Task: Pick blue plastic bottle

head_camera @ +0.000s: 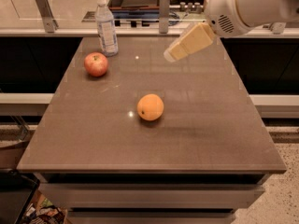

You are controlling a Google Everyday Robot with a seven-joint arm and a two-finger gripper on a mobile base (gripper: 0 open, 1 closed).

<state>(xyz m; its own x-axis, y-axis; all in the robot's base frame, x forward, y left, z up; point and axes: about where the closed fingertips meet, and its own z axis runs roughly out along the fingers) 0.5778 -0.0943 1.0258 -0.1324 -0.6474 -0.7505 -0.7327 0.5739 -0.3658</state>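
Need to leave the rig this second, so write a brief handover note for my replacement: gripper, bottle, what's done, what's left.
The gripper hangs in the air over the far right part of the table, well right of the blue plastic bottle, touching nothing.
The bottle stands upright near the table's far left edge, cap on.
The apple sits just in front of it; the orange lies mid-table.
Done: no grasp yet.
Left: bring the gripper across to the bottle, grasp and lift it, probably keeping clear of the apple.
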